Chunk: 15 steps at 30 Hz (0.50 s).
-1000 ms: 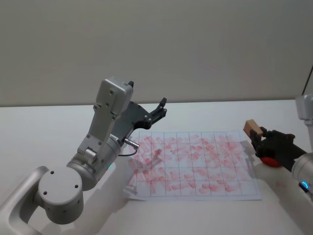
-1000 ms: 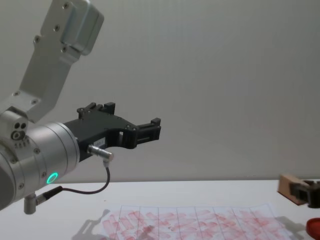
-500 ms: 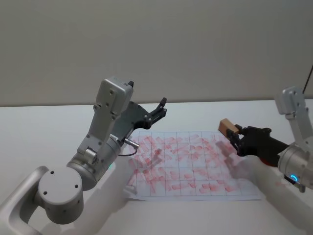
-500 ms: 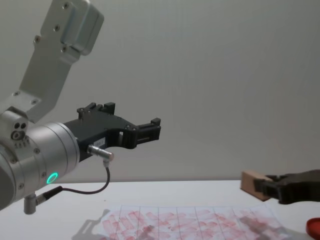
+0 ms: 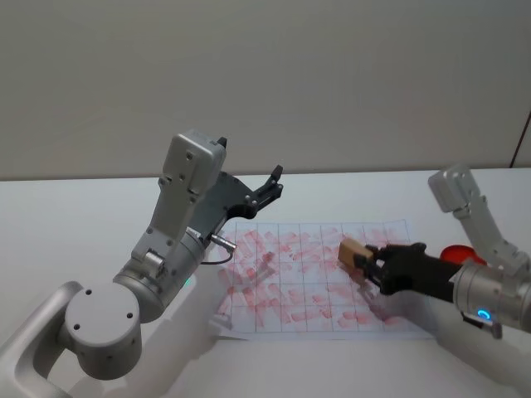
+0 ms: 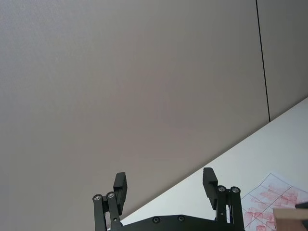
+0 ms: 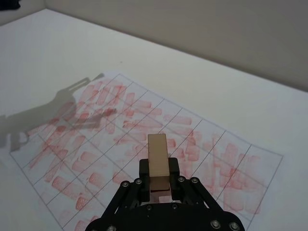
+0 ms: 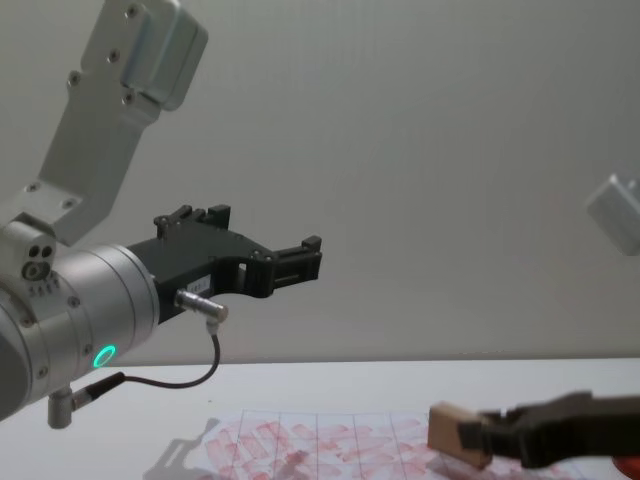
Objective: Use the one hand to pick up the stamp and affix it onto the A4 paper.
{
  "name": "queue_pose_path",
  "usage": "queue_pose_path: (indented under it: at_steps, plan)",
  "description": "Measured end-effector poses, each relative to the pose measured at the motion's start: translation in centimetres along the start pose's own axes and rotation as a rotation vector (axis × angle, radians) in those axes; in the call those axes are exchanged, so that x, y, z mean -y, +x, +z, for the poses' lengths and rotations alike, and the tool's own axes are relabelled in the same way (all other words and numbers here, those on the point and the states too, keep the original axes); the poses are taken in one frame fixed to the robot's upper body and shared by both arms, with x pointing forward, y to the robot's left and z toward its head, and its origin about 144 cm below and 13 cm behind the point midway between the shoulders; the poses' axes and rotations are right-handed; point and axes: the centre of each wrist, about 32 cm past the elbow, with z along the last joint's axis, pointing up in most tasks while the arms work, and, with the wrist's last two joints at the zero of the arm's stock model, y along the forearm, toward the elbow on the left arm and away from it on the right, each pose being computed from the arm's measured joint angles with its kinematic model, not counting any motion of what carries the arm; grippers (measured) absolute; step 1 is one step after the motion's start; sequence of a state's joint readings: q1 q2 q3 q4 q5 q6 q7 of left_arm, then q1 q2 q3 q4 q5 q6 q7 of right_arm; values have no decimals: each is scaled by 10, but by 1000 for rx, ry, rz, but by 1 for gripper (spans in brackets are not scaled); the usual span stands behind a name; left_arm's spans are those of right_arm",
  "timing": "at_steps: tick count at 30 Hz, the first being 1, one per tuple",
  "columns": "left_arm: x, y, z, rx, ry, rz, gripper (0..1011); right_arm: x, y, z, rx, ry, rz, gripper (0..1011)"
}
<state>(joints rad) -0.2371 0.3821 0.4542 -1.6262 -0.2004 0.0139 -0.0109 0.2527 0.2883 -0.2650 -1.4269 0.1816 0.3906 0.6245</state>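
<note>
The stamp (image 5: 353,251) is hanging just over the right-centre cells of the A4 paper (image 5: 274,319), with the right gripper (image 5: 367,264) clenching it from the paper's right. The paper's red marks are clearly visible. The left gripper (image 5: 274,184) is hovering, claws released, above the paper's far-left corner.

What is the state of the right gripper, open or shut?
Shut: the right gripper pinches the stamp from both sides, over the paper.

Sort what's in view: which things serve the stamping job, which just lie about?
In the job: right gripper, shut on the stamp; A4 paper beneath it.
Lying about: left gripper, open, raised by the paper's left edge; red ink pad.
</note>
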Motion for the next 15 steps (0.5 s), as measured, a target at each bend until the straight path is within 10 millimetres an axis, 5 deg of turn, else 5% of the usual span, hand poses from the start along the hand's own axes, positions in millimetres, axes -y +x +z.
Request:
queue_pose_path:
  at_steps: [15]
  plan:
    - [0,0,0,0,0,0,1001,-2,2,-12,-26,-88,59,216]
